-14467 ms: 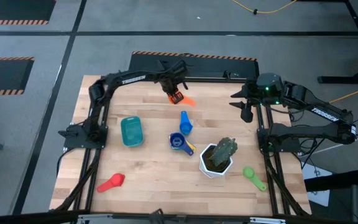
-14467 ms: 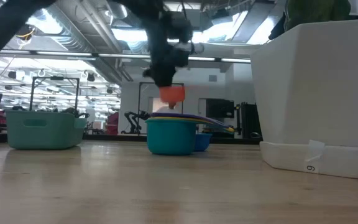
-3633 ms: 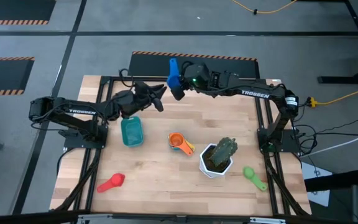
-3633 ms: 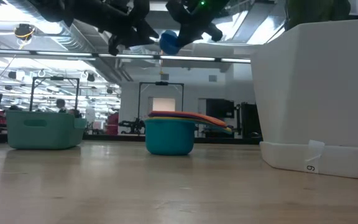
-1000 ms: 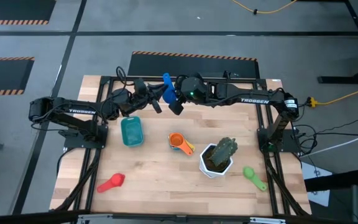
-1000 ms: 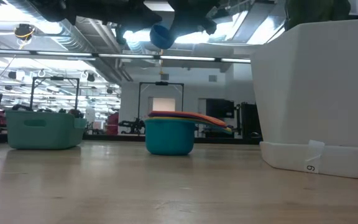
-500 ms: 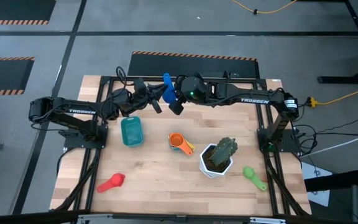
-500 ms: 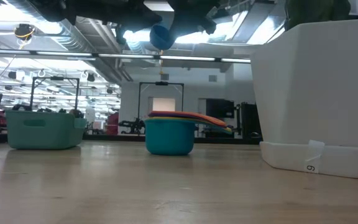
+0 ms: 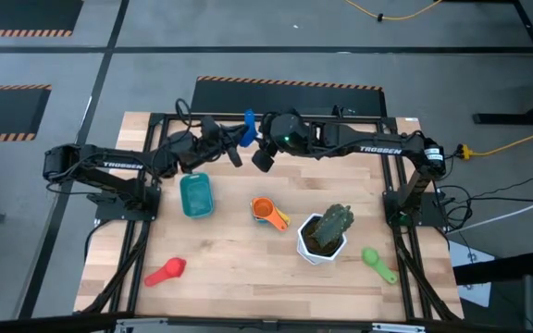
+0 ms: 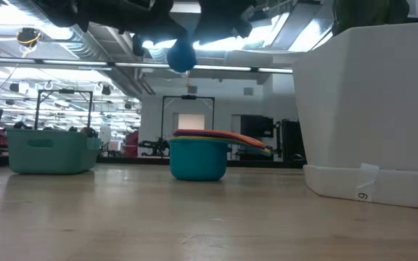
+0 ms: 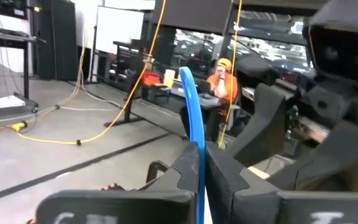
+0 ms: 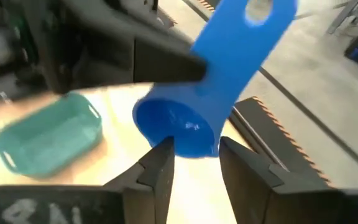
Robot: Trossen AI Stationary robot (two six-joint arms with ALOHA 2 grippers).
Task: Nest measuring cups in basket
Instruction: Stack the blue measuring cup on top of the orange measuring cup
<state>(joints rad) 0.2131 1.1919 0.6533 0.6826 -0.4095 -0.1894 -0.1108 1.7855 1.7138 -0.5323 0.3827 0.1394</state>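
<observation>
Both arms meet in the air over the far side of the table (image 9: 220, 250). The left gripper (image 9: 239, 141) is clamped on the handle of a blue cup (image 9: 248, 129); in the left wrist view the thin blue handle (image 11: 192, 134) stands edge-on, pinched between the two dark fingers (image 11: 229, 171). The right gripper (image 9: 262, 157) sits just beside the same cup, its fingers (image 12: 160, 165) parted, one to each side of the cup's bowl (image 12: 178, 127) with a gap visible, not gripping it. In the low view the cup (image 10: 181, 54) hangs high above the tabletop, under the dark arm links.

The teal basket (image 9: 195, 196) lies on the table below and slightly to the left of the left gripper; I see no cup in it. A stack of nested cups (image 9: 265, 213), orange on top over blue, sits near the table's middle, just left of the white plant pot (image 9: 320, 242). In the low view that stack (image 10: 199, 156) shows a teal bottom cup with coloured handles fanned above. A red cup (image 9: 167, 271) lies near the front left, well apart from the basket. A green cup (image 9: 378, 262) lies front right, beside the pot. In the left wrist view a person in orange (image 11: 224, 84) is in the room beyond.
</observation>
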